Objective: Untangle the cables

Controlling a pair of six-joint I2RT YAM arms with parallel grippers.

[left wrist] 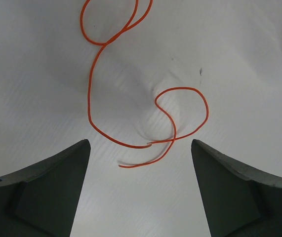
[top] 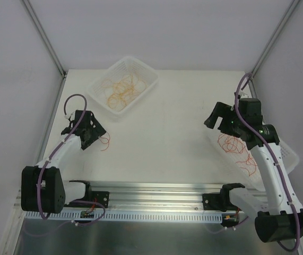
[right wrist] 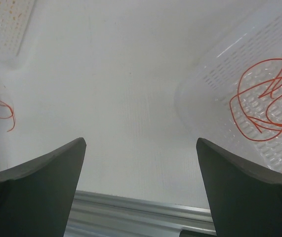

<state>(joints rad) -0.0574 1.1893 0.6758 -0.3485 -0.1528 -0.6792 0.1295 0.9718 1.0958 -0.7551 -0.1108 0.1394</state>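
A single thin red-orange cable [left wrist: 89, 98] lies in loose loops on the white table [top: 162, 133]. Its free end rests between the fingertips of my left gripper [left wrist: 140, 144], which hovers over it open and holds nothing. From above, this cable [top: 105, 141] sits just right of the left gripper [top: 94, 138]. More orange cables [top: 123, 87] are curled in the back basket [top: 140, 64]. Red cables [top: 235, 147] fill the right basket [top: 292, 154]. My right gripper [top: 215, 119] hangs open and empty above the table, just left of that basket; its own view shows the red cables [right wrist: 271, 91].
An aluminium rail [top: 156, 188] runs along the near edge between the arm bases. White walls and frame posts [top: 45, 37] close in the back and sides. The right basket's wall [right wrist: 215, 84] is close on the right of the right gripper [right wrist: 141, 140].
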